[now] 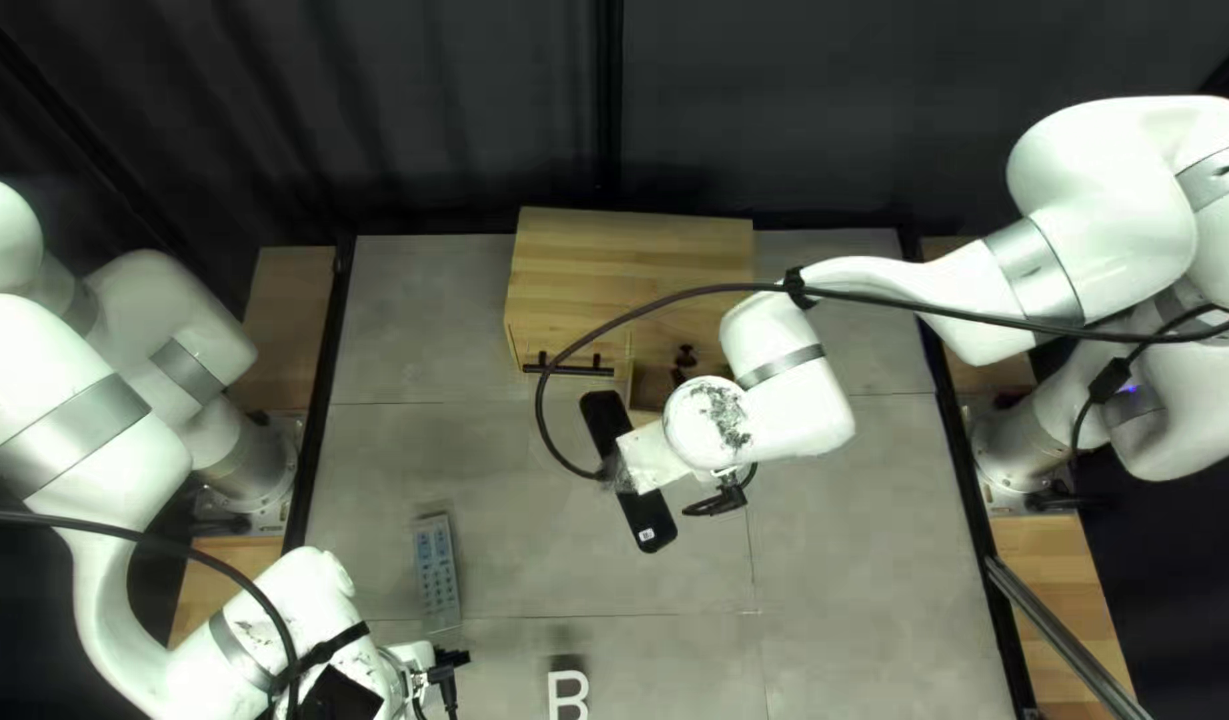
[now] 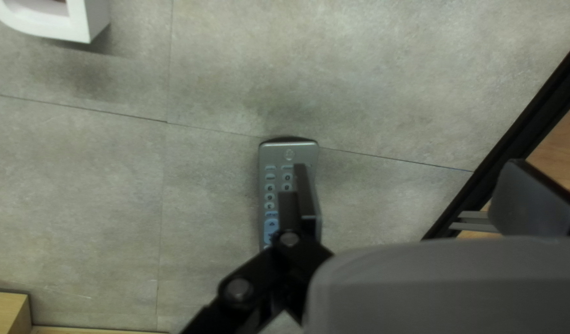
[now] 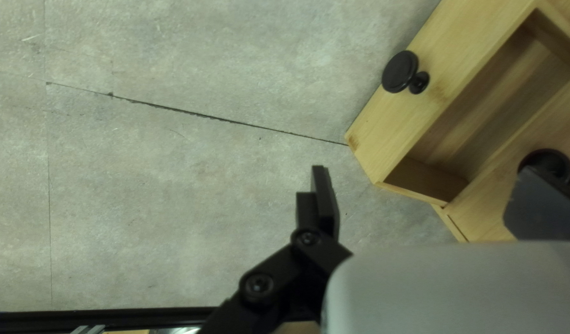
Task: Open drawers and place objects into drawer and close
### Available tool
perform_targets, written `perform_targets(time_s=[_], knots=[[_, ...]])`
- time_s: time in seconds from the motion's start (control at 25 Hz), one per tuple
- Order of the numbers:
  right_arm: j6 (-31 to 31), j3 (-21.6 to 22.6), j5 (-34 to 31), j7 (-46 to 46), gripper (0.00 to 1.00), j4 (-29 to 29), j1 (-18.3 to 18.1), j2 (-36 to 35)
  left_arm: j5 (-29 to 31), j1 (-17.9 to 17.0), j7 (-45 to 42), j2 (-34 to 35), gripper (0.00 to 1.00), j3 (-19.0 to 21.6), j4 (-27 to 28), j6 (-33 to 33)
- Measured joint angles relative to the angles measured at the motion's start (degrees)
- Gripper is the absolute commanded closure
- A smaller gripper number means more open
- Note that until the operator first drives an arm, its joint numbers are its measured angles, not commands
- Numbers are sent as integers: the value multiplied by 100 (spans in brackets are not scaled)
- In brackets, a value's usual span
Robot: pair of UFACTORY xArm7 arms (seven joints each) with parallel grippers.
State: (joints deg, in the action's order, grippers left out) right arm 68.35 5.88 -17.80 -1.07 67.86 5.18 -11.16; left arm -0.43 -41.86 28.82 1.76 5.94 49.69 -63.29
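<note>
At the lower left of the top left view, my left gripper [image 1: 404, 667], fingertips hidden, is just below the grey remote [image 1: 437, 574]. The wooden cabinet [image 1: 628, 254] stands at the back, its right-hand drawer [image 1: 650, 387] pulled out. My right gripper [image 1: 650, 458] hangs in front of it. In the left wrist view my left gripper [image 2: 418, 185] is open, one finger overlapping the remote [image 2: 271, 185]. The right wrist view has my right gripper [image 3: 427, 192] open with nothing held, beside the open, bare-bottomed drawer [image 3: 495, 99]; one finger overlaps a second black knob [image 3: 548, 162].
A white letter block [image 1: 568, 694] stands near the table's front edge, its corner [image 2: 81, 21] also in the left wrist view. The cabinet's left front has a black bar handle [image 1: 568, 367]. A dark rail [image 3: 111, 318] edges the table.
</note>
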Motion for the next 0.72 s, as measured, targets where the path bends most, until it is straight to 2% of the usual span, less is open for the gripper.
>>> perform_targets(time_s=[0.2, 0.4, 0.56, 0.72], knots=[[-119, -75, -162, 331, 0, -60, 4, 73, 0, 0, 0, 0, 0, 0, 0, 0], [-512, -280, -313, 1848, 0, -408, -86, 445, 0, 0, 0, 0, 0, 0, 0, 0], [-632, -344, -330, 3093, 0, -434, -69, 481, 0, 0, 0, 0, 0, 0, 0, 0], [-897, -377, -64, 3627, 0, -405, -87, 286, 0, 0, 0, 0, 0, 0, 0, 0]])
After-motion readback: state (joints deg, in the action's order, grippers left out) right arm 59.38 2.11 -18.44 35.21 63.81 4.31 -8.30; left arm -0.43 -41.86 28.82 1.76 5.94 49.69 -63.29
